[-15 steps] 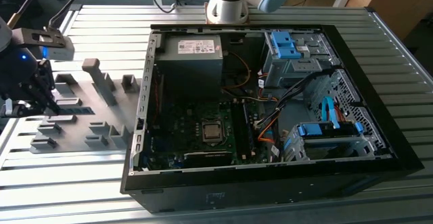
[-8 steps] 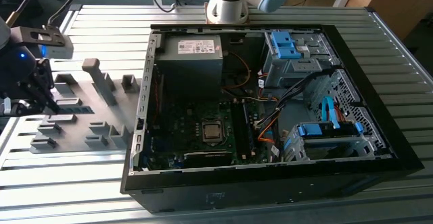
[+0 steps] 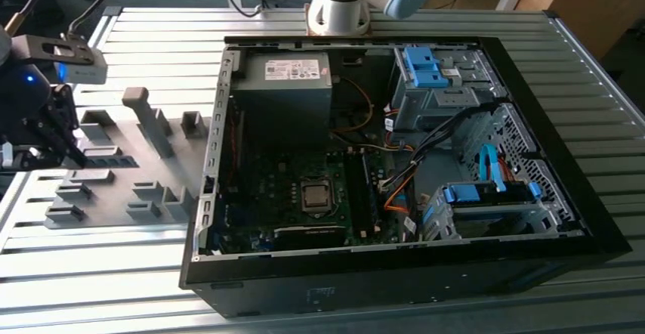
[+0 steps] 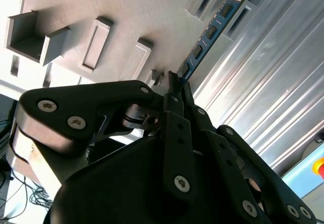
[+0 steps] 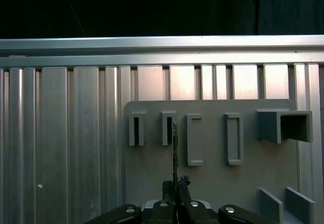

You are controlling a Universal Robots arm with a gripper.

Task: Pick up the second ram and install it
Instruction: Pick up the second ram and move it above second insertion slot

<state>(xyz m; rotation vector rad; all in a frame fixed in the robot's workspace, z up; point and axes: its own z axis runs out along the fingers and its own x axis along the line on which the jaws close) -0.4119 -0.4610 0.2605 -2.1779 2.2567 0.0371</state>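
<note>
Second wrist view — tool [image 4: 177,82] tight around second ram [image 4: 211,31]

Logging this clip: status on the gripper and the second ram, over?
Gripper shut on the second ram, over the grey tray. Ram's far end by the tray's upright blocks; lifted or seated, cannot tell. Nothing between tray and open computer case.

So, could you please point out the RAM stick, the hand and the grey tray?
RAM stick [image 4: 209,33], second wrist view: middle of its blue board.
Hand [image 4: 177,82], second wrist view: between the fingertips, closed on the stick's end.
Grey tray [image 5: 238,183], first wrist view: bare flat surface.
</note>
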